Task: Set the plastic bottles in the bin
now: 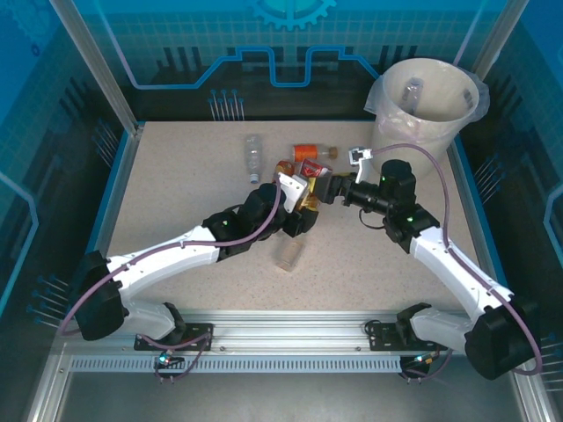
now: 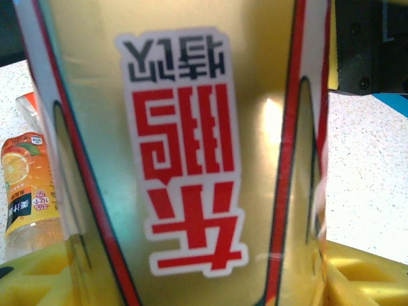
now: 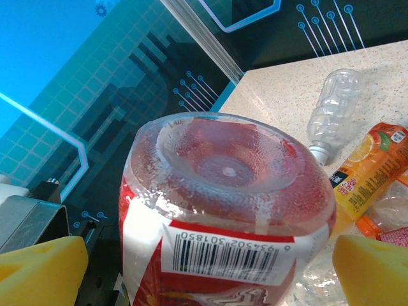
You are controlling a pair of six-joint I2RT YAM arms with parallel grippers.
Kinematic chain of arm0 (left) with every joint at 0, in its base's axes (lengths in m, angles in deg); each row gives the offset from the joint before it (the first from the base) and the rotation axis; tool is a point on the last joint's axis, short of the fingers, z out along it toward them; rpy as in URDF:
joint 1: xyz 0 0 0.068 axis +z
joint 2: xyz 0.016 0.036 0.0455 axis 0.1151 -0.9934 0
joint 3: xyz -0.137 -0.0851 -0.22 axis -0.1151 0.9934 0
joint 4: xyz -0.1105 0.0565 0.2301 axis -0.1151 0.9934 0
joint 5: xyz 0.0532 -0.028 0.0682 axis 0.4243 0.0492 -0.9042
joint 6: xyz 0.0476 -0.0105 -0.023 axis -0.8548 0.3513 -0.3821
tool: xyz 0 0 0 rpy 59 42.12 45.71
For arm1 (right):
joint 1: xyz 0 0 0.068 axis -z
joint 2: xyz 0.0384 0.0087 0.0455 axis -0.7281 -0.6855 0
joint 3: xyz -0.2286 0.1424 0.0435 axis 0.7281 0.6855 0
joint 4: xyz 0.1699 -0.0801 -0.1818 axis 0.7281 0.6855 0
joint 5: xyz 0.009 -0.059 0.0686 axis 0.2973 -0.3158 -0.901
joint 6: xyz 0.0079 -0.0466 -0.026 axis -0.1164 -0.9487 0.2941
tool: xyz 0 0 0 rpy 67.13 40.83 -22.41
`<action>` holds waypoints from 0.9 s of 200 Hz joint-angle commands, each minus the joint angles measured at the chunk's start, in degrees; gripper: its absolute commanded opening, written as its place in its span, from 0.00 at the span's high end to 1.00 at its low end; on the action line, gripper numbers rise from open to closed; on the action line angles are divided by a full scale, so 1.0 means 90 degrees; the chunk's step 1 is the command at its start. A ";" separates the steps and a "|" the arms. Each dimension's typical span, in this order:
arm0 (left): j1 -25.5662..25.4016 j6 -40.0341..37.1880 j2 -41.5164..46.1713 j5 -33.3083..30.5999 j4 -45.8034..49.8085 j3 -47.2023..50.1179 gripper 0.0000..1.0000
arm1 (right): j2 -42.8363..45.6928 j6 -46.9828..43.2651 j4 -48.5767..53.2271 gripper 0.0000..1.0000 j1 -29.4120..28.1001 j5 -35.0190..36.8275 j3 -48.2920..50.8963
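The top external camera looked down from above and behind the black arm bases (image 1: 114, 308), wide enough to take in the whole speckled beige tabletop (image 1: 176, 202) and the large round cream-white bin (image 1: 422, 105) at its far right corner. The left wrist camera sat almost against a gold label with red lettering (image 2: 191, 159), with slivers of table on either side. The right wrist camera faced the clear dimpled base of a red-labelled plastic bottle (image 3: 223, 191) at close range, looking past it towards the blue wall. It shared the empty clear plastic bottle (image 1: 253, 156) (image 3: 335, 108) with the overhead view.
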 commanded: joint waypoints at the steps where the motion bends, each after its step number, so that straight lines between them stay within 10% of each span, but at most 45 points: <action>1: -0.0148 -0.0349 -0.0053 0.0621 -0.0388 -0.0006 0.50 | -0.0290 0.0085 0.0081 0.00 -0.0233 -0.0144 -0.0146; 45: -0.0177 -0.0484 -0.0023 0.0665 -0.0506 0.0076 0.50 | -0.0673 0.0159 0.0294 0.02 -0.0408 0.0022 -0.0466; 135: -0.0163 -0.0340 -0.0231 0.0494 -0.0404 -0.0073 0.43 | -0.0593 -0.0156 0.1112 0.40 -0.0392 0.0172 -0.0817; 180: -0.0052 0.0016 -0.0102 0.0192 -0.0607 0.0069 0.05 | -0.0314 -0.0317 0.1499 0.45 -0.0272 0.0704 -0.0830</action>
